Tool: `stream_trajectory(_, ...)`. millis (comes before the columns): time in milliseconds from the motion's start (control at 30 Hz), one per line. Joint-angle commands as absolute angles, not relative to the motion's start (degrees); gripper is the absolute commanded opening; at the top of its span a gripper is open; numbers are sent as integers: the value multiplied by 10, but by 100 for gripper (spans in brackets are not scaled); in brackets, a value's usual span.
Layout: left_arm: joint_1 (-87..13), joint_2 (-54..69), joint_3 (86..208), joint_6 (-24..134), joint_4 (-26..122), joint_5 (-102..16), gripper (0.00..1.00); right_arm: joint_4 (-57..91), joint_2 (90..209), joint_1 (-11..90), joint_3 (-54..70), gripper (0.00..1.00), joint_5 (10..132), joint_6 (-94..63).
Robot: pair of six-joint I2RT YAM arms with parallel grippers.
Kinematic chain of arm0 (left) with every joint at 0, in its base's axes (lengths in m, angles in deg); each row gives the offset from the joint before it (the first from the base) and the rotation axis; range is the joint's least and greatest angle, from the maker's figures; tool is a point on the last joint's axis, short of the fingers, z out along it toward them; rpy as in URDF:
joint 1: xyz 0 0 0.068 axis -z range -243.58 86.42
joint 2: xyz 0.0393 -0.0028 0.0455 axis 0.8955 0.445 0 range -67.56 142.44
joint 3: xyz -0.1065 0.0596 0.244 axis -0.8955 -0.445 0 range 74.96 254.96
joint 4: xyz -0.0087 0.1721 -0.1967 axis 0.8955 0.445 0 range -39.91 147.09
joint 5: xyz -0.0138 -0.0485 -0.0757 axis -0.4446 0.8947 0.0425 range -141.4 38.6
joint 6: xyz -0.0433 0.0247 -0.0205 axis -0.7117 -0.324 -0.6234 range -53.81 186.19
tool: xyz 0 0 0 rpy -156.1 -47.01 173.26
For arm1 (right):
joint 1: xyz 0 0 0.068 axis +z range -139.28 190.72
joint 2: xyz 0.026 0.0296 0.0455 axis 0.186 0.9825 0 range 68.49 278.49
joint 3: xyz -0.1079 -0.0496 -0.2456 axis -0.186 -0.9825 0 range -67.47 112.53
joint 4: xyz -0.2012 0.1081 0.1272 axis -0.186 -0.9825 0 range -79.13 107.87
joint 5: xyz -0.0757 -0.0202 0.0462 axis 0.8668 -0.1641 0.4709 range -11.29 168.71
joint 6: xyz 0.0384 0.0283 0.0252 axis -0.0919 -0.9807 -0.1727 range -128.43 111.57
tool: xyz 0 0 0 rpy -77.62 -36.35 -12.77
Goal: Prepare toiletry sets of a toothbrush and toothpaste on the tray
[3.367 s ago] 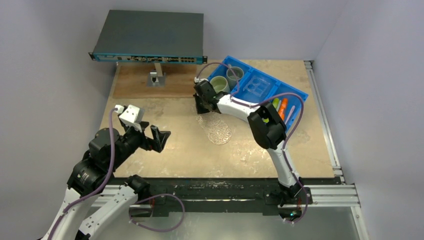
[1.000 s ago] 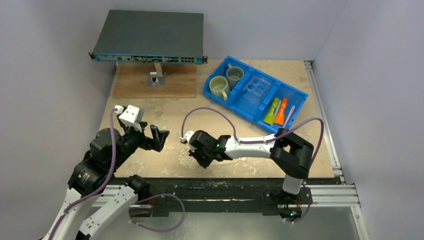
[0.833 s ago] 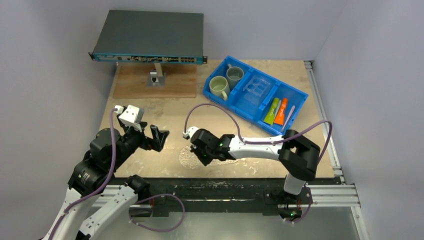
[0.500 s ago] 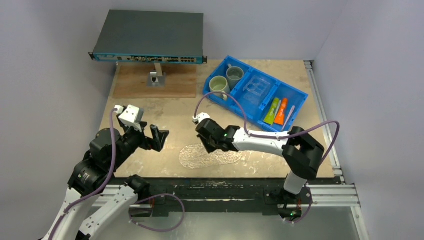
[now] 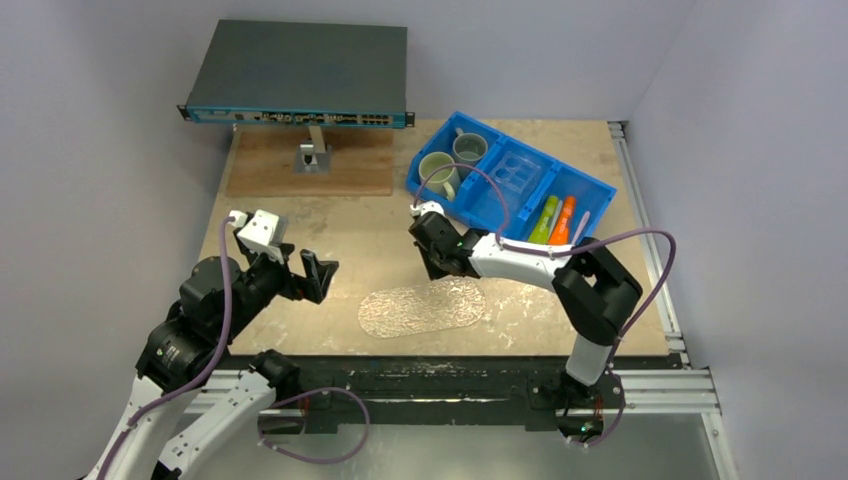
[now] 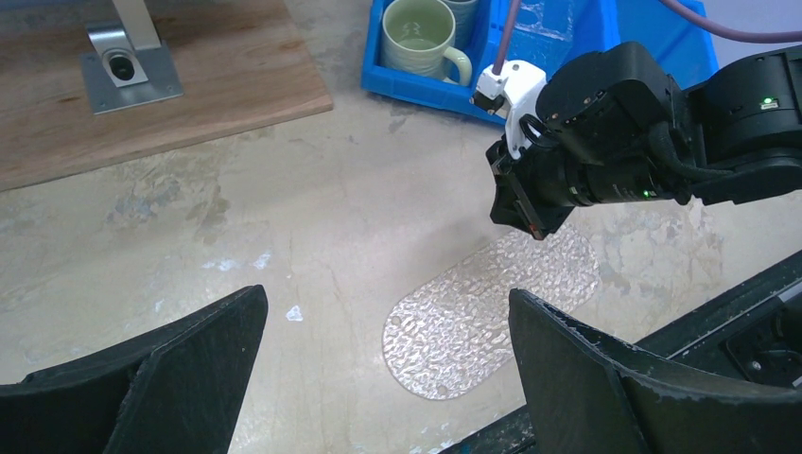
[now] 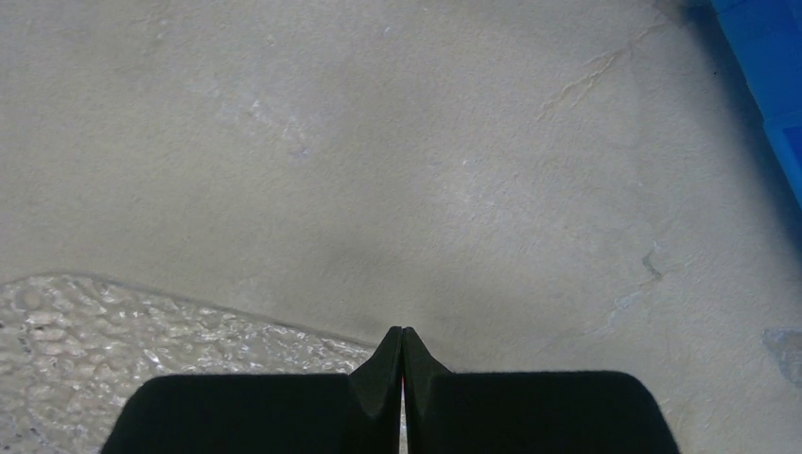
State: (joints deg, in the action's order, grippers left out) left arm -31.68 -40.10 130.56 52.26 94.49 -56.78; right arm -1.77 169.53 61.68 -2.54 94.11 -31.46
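Note:
The clear pebbled tray point(image 5: 423, 307) lies flat on the table near the front edge; it also shows in the left wrist view point(image 6: 492, 314) and at the lower left of the right wrist view point(image 7: 142, 326). It holds nothing. The green tube point(image 5: 545, 219), the orange tube point(image 5: 564, 220) and a pale toothbrush point(image 5: 581, 228) lie in the right compartment of the blue bin point(image 5: 590, 186). My right gripper point(image 5: 437, 268) is shut and empty, just past the tray's far edge point(image 7: 402, 333). My left gripper point(image 5: 312, 280) is open and empty, left of the tray.
Two mugs point(image 5: 438, 172) stand in the bin's left compartment, and a clear insert point(image 5: 513, 176) lies in the middle one. A network switch point(image 5: 298, 72) on a stand sits over a wooden board point(image 5: 300, 165) at the back left.
My right gripper left the tray near the front edge and moved back and right toward the bin. The tray now lies uncovered. The left arm has not moved.

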Motion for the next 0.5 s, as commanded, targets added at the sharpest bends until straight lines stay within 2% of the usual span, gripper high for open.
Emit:
stream_trajectory(0,-319,-402,1305,528,936,-571,100,-12,1701,607,-10,0,953,-325)
stream_trajectory(467,-319,-402,1305,528,936,-568,100,-9,1720,595,-40,0,938,-330)
